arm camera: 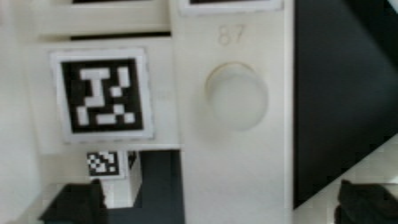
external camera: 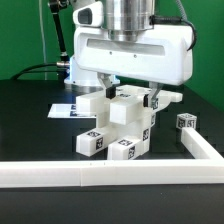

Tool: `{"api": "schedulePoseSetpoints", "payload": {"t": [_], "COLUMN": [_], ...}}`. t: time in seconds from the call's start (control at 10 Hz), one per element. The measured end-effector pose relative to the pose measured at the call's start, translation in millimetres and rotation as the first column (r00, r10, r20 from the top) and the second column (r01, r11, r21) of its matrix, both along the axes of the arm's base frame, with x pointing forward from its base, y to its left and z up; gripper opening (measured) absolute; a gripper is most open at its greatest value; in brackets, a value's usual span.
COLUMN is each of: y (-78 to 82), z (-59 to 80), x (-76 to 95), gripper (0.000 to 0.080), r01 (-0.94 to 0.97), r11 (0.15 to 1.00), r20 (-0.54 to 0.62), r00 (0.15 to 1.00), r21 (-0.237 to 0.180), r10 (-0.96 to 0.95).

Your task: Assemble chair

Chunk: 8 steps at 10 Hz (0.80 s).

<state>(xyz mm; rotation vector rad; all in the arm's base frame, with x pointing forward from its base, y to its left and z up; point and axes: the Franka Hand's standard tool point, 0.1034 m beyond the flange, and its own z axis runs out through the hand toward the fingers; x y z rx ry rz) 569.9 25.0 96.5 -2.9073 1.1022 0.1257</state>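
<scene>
Your tool (external camera: 130, 96) hangs with fingers (external camera: 108, 90) spread, straddling the top of the chair (external camera: 118, 128), a part-built stack of white tagged blocks on the black counter (external camera: 30, 130); you cannot tell whether the pads touch it. A loose tagged cube (external camera: 185, 121) lies near the chair on the exterior view's right. The marker board (external camera: 64, 108) lies beside the chair on the left, and the white border rail (external camera: 100, 176) runs in front.

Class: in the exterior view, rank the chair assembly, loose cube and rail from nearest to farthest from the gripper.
1. Chair assembly: right under the gripper, between its fingers.
2. Loose cube: on the table, off to the exterior view's right.
3. Rail: its front run, toward the camera.
</scene>
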Motion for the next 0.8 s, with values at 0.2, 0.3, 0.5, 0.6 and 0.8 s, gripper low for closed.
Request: {"api": "schedulePoseSetpoints", "payload": {"t": [0.2, 0.3, 0.5, 0.6, 0.8], "y": [-2.1, 0.8, 15.6, 24.5, 45.1], "z": [2.6, 10.5, 28.1, 33.5, 47.8], "x": [0.1, -2.1, -6.2, -13.6, -30.7], "gripper": [0.0649, 0.0649, 0.0649, 0.0649, 0.0649], "r01": [0.003, 0.022, 0.056, 0.072, 0.109], "r11": [1.0, 1.0, 0.998, 0.997, 0.993], "r20": [-0.001, -0.014, -0.013, -0.014, -0.017], "r00": [1.0, 1.0, 0.998, 0.997, 0.994], "r21": [0.001, 0.008, 0.021, 0.027, 0.041], "r10": [-0.003, -0.022, -0.056, -0.071, -0.109]}}
